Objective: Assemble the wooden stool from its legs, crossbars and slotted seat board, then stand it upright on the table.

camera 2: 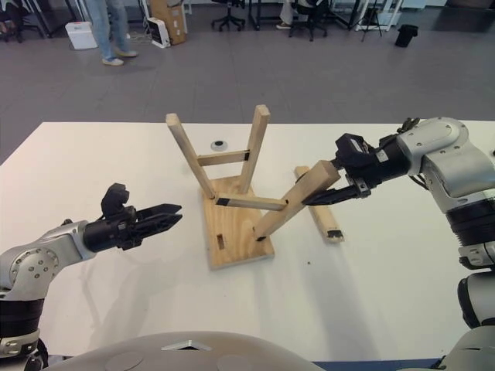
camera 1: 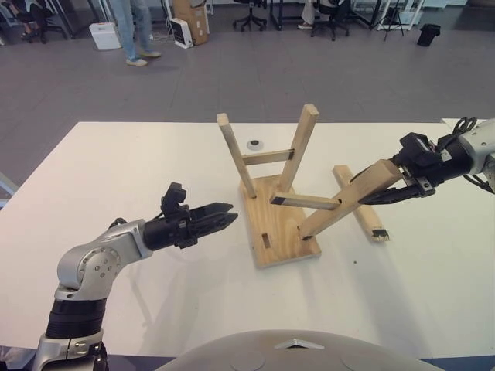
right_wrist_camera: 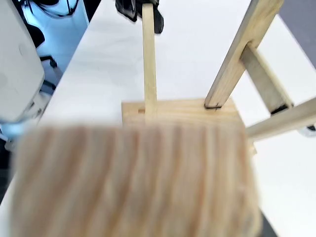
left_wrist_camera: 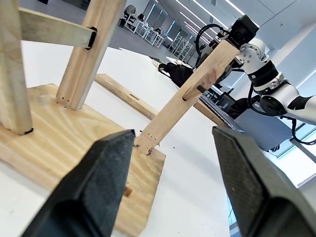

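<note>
White table point(camera 1: 116, 170) carries everything. Right claw point(camera 1: 404, 187) is clamped on the upper end of a tilted leg point(camera 1: 348, 201), whose foot rests on the flat seat board point(camera 1: 282, 249) near its right edge. Two joined legs point(camera 1: 236, 154) stand in the board. Left claw point(camera 1: 232, 214), fingers apart, hovers just left of the board. A spare leg point(camera 1: 370, 220) lies behind the tilted one.

Probably a lab: office chairs point(camera 1: 249, 14)

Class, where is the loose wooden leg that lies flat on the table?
The loose leg lies flat on the table on the robot's right, just right of the seat board, partly hidden by the tilted leg that the right gripper holds.
</note>
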Motion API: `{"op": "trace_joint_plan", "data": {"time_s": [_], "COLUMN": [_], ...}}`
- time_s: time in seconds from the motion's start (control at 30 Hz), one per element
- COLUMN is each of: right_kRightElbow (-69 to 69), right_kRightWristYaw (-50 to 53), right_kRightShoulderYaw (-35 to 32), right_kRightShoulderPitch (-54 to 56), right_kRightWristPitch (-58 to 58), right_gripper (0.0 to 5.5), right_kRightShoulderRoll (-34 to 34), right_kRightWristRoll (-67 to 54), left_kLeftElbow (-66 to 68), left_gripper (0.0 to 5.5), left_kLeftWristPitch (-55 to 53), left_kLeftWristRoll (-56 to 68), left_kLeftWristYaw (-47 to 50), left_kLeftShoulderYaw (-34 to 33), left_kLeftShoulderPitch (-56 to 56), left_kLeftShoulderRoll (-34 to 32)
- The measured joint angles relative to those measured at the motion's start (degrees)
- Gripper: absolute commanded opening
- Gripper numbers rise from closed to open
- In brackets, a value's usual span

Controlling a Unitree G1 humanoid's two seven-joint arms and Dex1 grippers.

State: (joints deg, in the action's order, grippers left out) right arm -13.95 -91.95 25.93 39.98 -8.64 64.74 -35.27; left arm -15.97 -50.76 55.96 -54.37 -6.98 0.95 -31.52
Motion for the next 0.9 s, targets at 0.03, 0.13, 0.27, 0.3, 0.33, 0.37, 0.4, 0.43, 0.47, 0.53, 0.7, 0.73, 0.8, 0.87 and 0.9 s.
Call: {"op": "trace_joint_plan", "data": {"time_s": [0.03,0.13,0.27,0.3,0.33,0.37,0.4,0.43,0.47,0.53,0.7,0.73,0.8,0.87,0.9], "right_kRightElbow": [-1.25,-3.37,-4.17,-4.44,-4.69,-4.75,-4.64,-4.32,-3.58,-1.04,7.70,7.79,5.07,2.14,0.61], "right_kRightWristYaw": [0.02,0.17,0.11,0.00,-0.06,-0.12,-0.25,-0.29,-0.28,-0.31,-0.47,-0.53,-0.53,-0.53,-0.49], "right_kRightShoulderYaw": [2.80,11.00,21.83,23.84,25.41,27.14,28.64,30.41,31.22,31.52,29.84,29.84,30.03,30.39,30.45], "right_kRightShoulderPitch": [1.89,7.52,16.41,18.37,19.77,21.61,23.52,25.97,27.11,28.96,29.46,29.47,29.93,31.89,32.43], "right_kRightWristPitch": [1.13,3.86,4.37,4.34,4.26,4.17,3.73,2.59,1.60,-2.33,-9.98,-10.12,-9.12,-7.38,-6.59], "right_gripper": [2.04,2.04,2.04,2.04,2.04,2.04,2.04,2.04,2.04,2.04,2.04,2.04,2.04,2.04,2.04], "right_kRightShoulderRoll": [0.13,0.20,0.27,0.23,0.16,-0.03,-0.03,0.05,0.00,-0.19,0.27,0.41,0.52,-0.33,-0.97], "right_kRightWristRoll": [0.69,1.30,0.48,-0.20,-0.61,-0.89,-1.02,-1.24,-1.76,-2.87,-0.38,1.09,5.30,8.97,11.15], "left_kLeftElbow": [-0.02,-0.17,-1.37,-1.70,-1.72,-1.36,-0.04,1.48,1.34,1.22,1.38,1.39,1.75,2.24,2.29], "left_gripper": [2.89,2.89,2.89,2.89,2.89,2.89,2.89,2.89,2.89,2.89,2.89,2.89,2.89,2.89,2.89], "left_kLeftWristPitch": [0.02,0.27,1.46,2.22,3.51,5.39,7.07,9.93,12.08,16.67,19.93,20.03,20.57,21.10,21.12], "left_kLeftWristRoll": [0.00,-0.01,-0.43,-1.98,-4.75,-9.11,-14.02,-19.20,-21.70,-26.51,-27.53,-27.53,-27.53,-27.53,-27.53], "left_kLeftWristYaw": [0.02,0.25,1.35,1.46,1.75,2.60,3.69,5.32,5.80,6.93,9.50,9.56,10.03,10.64,10.94], "left_kLeftShoulderYaw": [0.09,0.38,0.92,1.88,3.63,6.68,10.22,13.98,15.88,19.19,20.38,20.39,20.48,20.88,21.10], "left_kLeftShoulderPitch": [0.00,-0.15,-1.38,-2.56,-3.46,-4.61,-5.95,-7.72,-7.67,-7.71,-8.81,-8.86,-8.94,-8.77,-8.61], "left_kLeftShoulderRoll": [0.11,0.88,2.10,2.09,1.64,0.86,0.17,-0.57,-0.85,-1.03,-0.06,-0.03,0.69,1.68,1.84]}}
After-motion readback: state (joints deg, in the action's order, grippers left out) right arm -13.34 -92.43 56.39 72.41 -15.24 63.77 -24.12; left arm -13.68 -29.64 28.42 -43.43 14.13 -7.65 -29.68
